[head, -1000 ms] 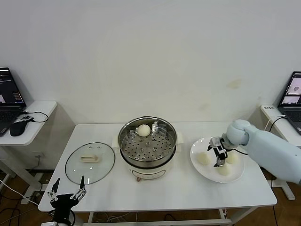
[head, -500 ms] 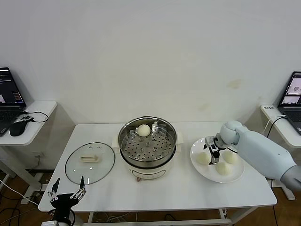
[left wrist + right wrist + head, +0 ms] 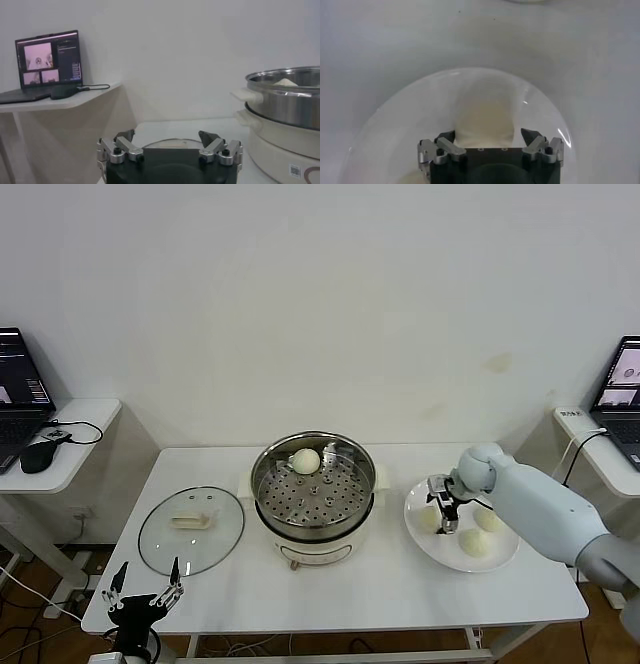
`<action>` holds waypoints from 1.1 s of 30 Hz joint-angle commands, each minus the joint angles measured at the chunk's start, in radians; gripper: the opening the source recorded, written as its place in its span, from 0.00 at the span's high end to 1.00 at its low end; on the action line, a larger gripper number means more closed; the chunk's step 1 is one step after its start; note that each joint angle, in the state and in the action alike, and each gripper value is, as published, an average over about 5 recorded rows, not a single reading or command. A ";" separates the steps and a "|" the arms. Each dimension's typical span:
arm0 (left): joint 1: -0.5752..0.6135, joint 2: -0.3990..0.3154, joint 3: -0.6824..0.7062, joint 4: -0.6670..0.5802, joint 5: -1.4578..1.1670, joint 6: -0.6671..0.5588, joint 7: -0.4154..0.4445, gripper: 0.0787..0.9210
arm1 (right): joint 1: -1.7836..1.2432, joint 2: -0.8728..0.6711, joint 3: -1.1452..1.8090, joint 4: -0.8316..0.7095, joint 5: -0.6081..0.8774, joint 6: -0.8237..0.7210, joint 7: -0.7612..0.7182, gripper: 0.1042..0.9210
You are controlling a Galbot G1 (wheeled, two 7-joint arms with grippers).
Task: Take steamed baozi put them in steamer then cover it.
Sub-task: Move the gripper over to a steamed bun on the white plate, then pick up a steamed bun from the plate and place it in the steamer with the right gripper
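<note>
Right pincer (image 3: 441,517) straddles 1 baozi (image 3: 483,121) on the plate (image 3: 503,556), jaws wide, not clamped.

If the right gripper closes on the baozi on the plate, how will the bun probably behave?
The baozi between the right gripper fingers looks smooth and rounded, so it may roll or slide on the glossy plate if nudged. Its soft look suggests it would dent under a hard squeeze. It is probably light.
</note>
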 commanded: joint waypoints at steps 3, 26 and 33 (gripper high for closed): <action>0.002 -0.001 0.000 -0.005 0.000 0.000 0.000 0.12 | -0.009 0.012 0.003 -0.014 -0.007 0.000 -0.004 0.24; 0.006 0.000 0.018 -0.054 0.002 0.005 0.001 0.12 | 0.512 -0.240 -0.293 0.415 0.389 -0.181 -0.069 0.28; 0.006 0.004 0.022 -0.064 0.001 0.003 0.001 0.12 | 0.777 -0.121 -0.468 0.487 0.627 -0.294 0.007 0.27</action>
